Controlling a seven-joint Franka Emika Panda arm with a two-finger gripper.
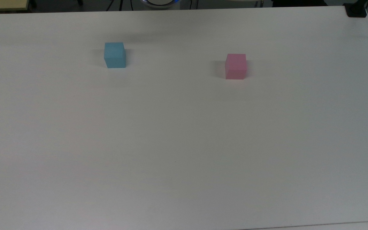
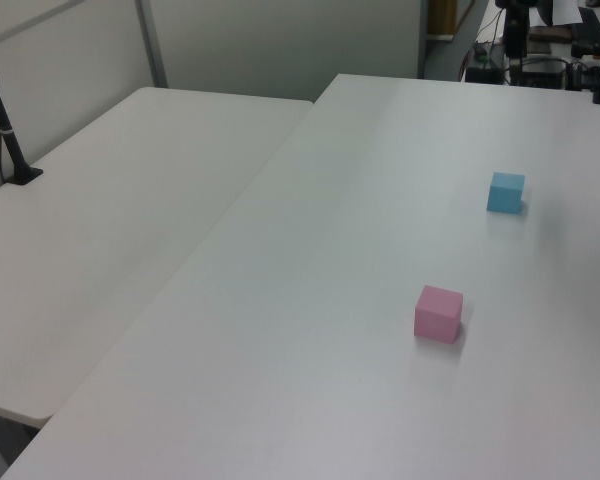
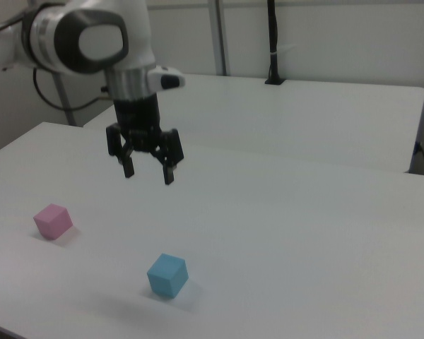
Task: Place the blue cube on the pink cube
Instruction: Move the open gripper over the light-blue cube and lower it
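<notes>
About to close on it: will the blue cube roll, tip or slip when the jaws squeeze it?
The blue cube sits flat on the table, so rolling seems unlikely. It looks as wide as tall, so it probably won't tip. Its matte, flat faces should grip well. The gripper hangs open, apart from it.

Blue cube (image 1: 115,55): matt, smooth faces, foam-like look. Pink cube (image 1: 235,66): same matt, smooth finish. Table (image 1: 184,143): white top, smooth, faint satin sheen. Gripper (image 3: 148,171): black, matt fingers, plastic-like. Arm (image 3: 92,35): white shell, glossy, smooth, with grey joint caps.
</notes>
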